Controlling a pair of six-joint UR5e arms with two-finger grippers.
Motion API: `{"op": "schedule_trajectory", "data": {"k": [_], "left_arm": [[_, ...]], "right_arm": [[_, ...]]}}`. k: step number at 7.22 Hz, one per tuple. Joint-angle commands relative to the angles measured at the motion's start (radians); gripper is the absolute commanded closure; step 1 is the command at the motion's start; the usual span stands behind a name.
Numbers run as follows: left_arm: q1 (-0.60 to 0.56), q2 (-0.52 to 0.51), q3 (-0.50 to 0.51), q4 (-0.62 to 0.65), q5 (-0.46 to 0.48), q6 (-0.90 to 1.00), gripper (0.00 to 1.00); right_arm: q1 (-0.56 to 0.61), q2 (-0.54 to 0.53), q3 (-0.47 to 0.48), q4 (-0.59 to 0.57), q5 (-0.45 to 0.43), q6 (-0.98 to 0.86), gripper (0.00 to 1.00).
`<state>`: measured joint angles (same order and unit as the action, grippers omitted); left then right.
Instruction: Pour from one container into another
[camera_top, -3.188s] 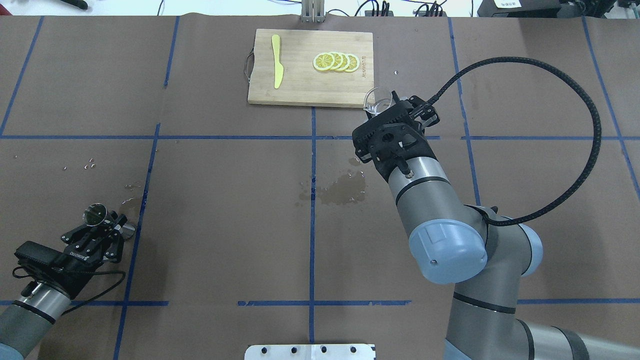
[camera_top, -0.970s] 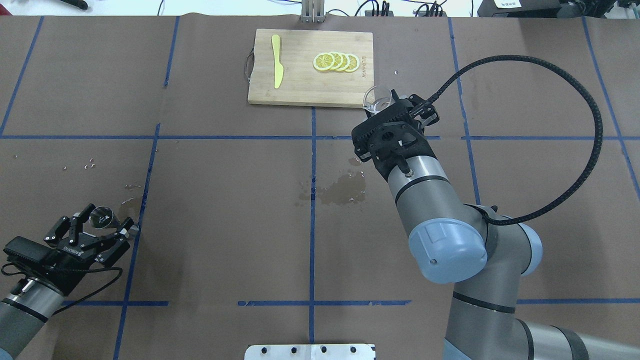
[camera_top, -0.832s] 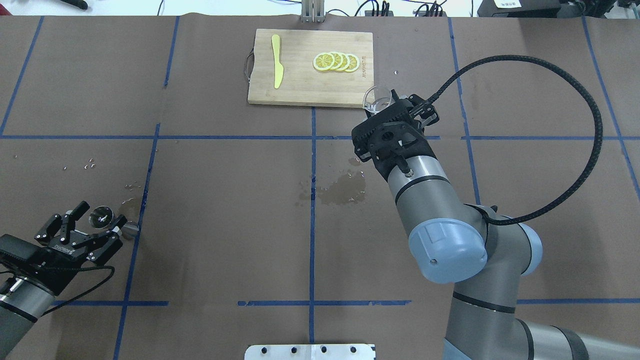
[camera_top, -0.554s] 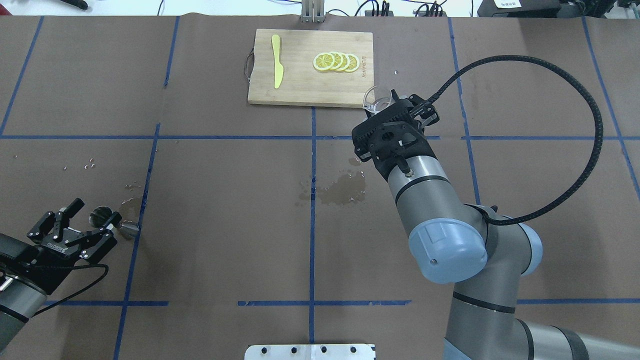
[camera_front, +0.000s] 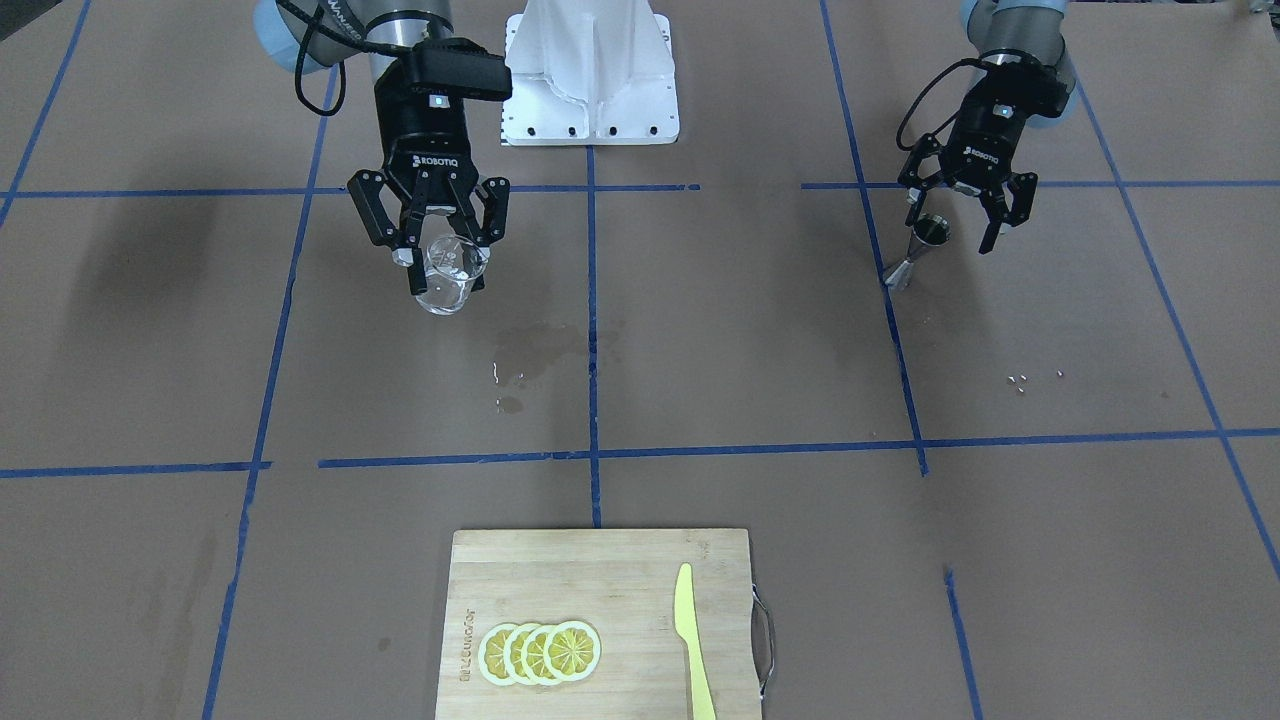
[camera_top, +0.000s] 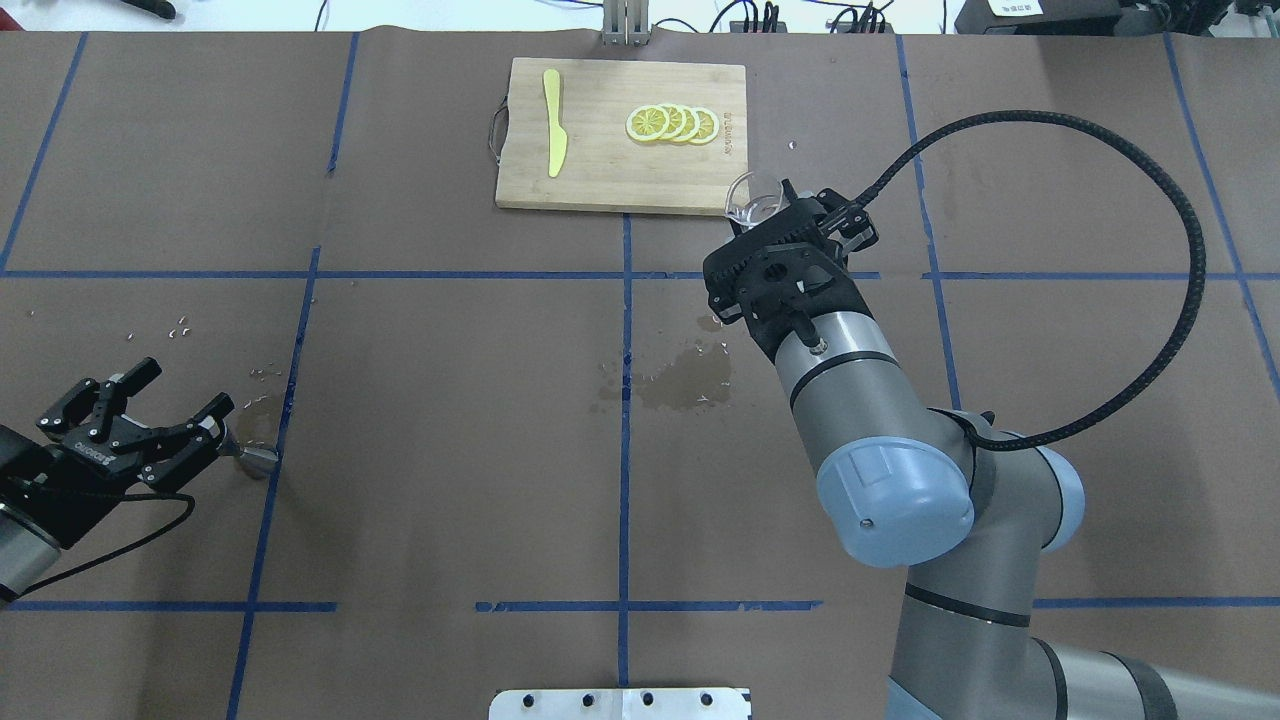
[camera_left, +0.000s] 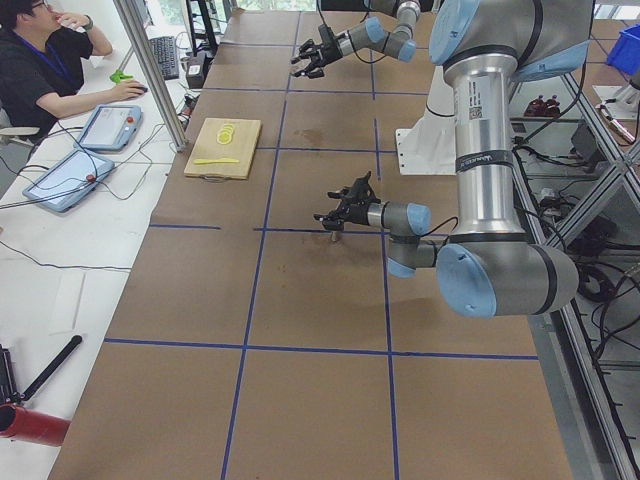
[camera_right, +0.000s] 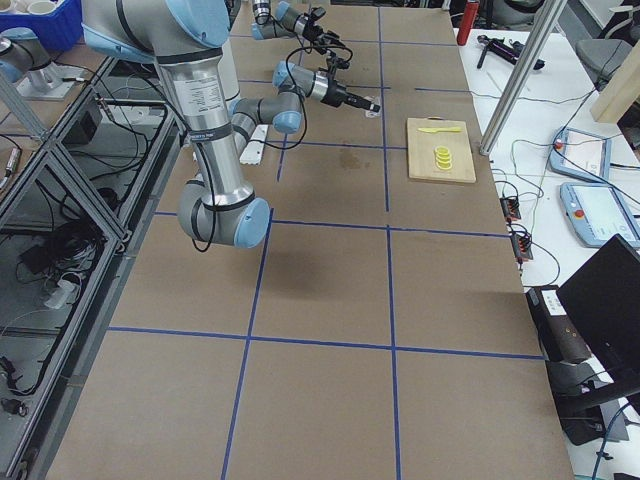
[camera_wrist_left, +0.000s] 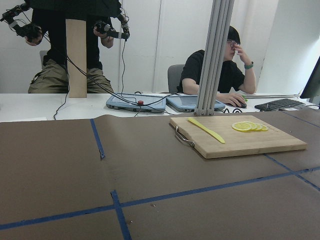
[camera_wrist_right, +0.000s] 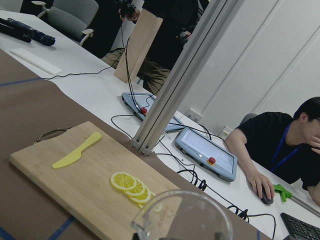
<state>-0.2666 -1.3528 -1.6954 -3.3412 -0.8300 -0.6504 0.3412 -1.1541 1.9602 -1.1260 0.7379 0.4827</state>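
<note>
The clear glass cup (camera_front: 447, 272) hangs above the table with my right gripper (camera_front: 445, 262) shut on it; its rim (camera_top: 755, 197) shows near the cutting board's corner and fills the bottom of the right wrist view (camera_wrist_right: 180, 216). The steel jigger (camera_front: 915, 252) stands on the table by a blue tape line. My left gripper (camera_top: 186, 387) is open and drawn back from it. One finger (camera_top: 205, 418) covers the jigger's top in the overhead view, leaving its lower cone (camera_top: 255, 459) in sight. The left wrist view does not show the jigger.
A wooden cutting board (camera_top: 600, 170) at the far middle carries lemon slices (camera_top: 672, 123) and a yellow knife (camera_top: 553, 122). A wet patch (camera_top: 685, 380) darkens the paper near the centre. Small water drops lie at the left. People sit beyond the far edge.
My left gripper, shut on the jigger 3.2 s ago, has opened, let it go and moved up. The jigger stays standing on the table. The right arm has not moved.
</note>
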Motion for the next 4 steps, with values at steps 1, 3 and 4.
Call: {"op": "schedule_trajectory", "data": {"k": [1, 3, 4], "left_arm": [[-0.24, -0.005, 0.008, -0.003, -0.317, 0.093, 0.01], [-0.471, -0.015, 0.017, 0.131, -0.665, 0.203, 0.02], [-0.588, -0.029, 0.017, 0.261, -0.834, 0.321, 0.02]], "right_arm": [[-0.001, 0.001, -0.001, 0.0, 0.0, 0.0, 1.0], [-0.001, -0.001, -0.001, 0.0, 0.0, 0.0, 1.0], [-0.001, -0.001, -0.003, 0.0, 0.0, 0.0, 1.0]]}}
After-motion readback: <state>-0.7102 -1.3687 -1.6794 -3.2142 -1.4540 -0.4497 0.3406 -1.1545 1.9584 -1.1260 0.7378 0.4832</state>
